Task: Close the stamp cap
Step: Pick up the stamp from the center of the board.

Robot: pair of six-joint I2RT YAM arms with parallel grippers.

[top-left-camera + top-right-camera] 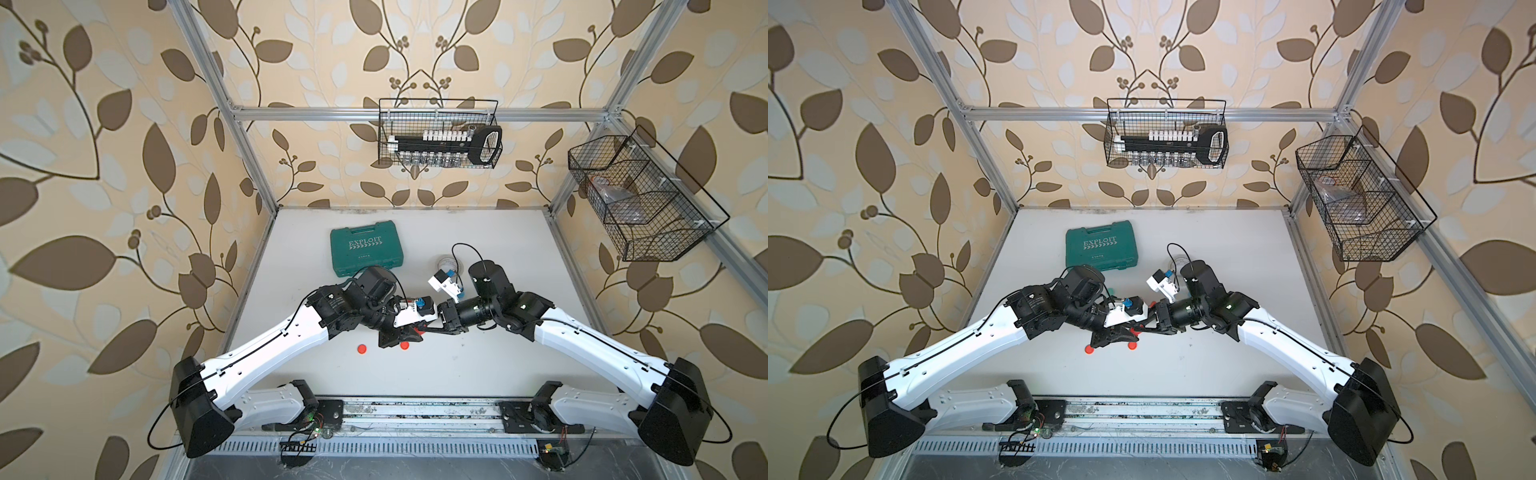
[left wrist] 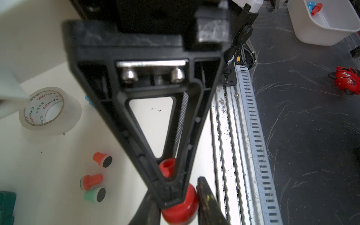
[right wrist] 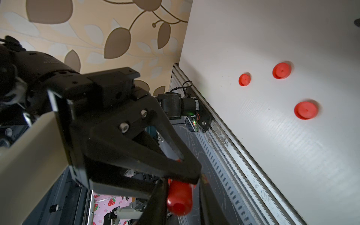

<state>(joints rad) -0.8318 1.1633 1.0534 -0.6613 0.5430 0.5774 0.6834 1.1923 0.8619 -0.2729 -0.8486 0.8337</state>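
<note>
A red stamp [image 2: 167, 168] hangs above the middle of the white table [image 1: 478, 365], its wide end pinched in my shut left gripper [image 2: 173, 194]. The dimpled end of its narrow handle shows in the right wrist view [image 3: 180, 198]. My right gripper [image 3: 181, 206] comes in from the opposite side, and its two dark fingers [image 2: 207, 202] stand open around the handle. In both top views the two grippers meet tip to tip around a speck of red [image 1: 420, 331] [image 1: 1133, 331].
Loose red caps [image 1: 362, 349] [image 1: 404, 345] lie on the table under the grippers. Two orange stamps [image 2: 102, 159] [image 2: 91, 181] and a green one [image 2: 95, 194] lie nearby. A tape roll [image 1: 448, 262] and a green tool case [image 1: 365, 247] sit further back. Wire baskets [image 1: 440, 137] [image 1: 640, 199] hang on the frame.
</note>
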